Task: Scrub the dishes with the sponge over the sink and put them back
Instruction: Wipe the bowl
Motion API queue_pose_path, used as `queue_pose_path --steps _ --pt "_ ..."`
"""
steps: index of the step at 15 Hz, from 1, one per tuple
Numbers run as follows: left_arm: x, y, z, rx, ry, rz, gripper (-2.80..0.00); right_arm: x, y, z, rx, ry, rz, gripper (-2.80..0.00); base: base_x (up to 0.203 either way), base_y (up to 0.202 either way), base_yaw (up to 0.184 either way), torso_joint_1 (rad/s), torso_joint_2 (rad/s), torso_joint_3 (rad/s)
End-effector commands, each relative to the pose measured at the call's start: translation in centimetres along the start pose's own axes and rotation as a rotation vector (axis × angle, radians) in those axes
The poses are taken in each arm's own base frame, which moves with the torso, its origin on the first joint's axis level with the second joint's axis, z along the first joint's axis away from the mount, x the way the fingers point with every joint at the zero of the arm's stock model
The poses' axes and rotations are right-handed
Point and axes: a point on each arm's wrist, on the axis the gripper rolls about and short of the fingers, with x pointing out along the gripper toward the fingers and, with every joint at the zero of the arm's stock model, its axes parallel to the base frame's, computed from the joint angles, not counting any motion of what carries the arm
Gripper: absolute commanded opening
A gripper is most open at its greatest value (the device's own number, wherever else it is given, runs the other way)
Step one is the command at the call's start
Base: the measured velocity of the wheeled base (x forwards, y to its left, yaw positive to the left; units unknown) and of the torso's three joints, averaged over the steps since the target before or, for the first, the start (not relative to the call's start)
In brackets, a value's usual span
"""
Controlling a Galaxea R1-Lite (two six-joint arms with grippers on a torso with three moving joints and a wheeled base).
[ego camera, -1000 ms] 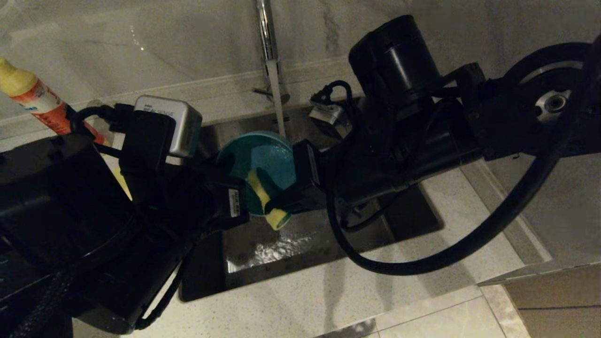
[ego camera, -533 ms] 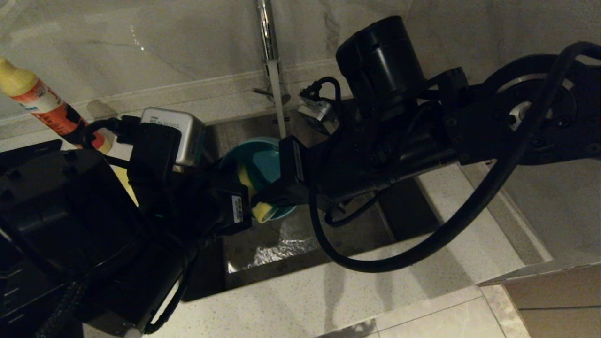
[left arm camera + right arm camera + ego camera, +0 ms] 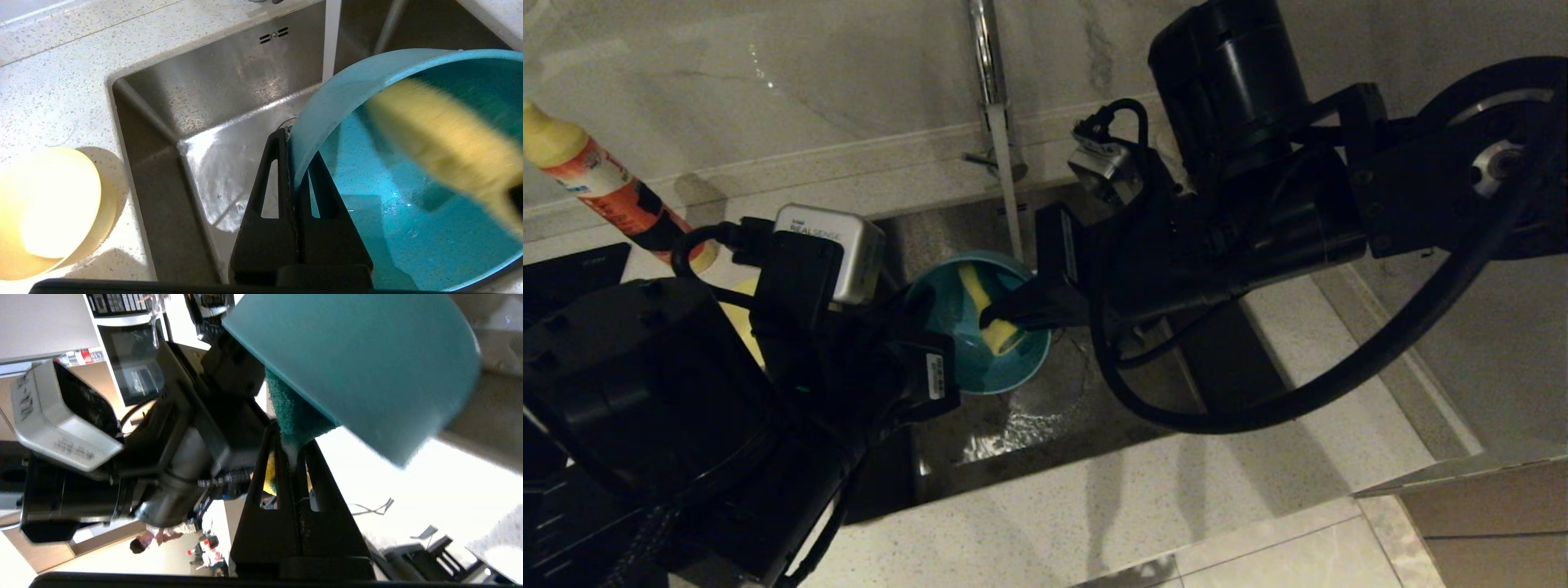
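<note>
Scrubbing the blue bowl (image 3: 980,343) over the sink (image 3: 1054,408).
Left gripper (image 3: 295,163) pinches its rim, right gripper (image 3: 292,451) clamps the sponge (image 3: 988,306); the left wrist view shows a yellow bowl (image 3: 45,212).

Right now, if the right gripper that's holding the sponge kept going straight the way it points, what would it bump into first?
Probably the inside of the blue bowl. The right gripper points into it, shut on the sponge, which already lies in there. The left gripper holds the bowl's rim over the sink.
</note>
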Motion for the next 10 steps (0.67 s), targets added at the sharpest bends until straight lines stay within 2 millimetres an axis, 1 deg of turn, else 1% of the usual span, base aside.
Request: queue_pose_path --steps 1,6,10 --pt "-0.1 0.3 0.2 -0.005 -0.008 0.012 -2.80 -0.7 0.1 -0.3 0.012 0.010 -0.007 -2.80 0.000 0.000 0.000 0.000 0.00 0.000" --pt "0.0 0.8 0.9 -0.009 -0.031 0.032 -2.80 -0.6 -0.3 -0.8 0.032 0.046 -0.037 -2.80 0.000 0.000 0.000 0.000 0.00 0.000" --pt "0.2 0.9 1.4 -0.020 -0.045 0.040 -2.80 0.8 -0.4 -1.5 0.033 0.083 -0.038 -2.80 0.000 0.000 0.000 0.000 0.00 0.000"
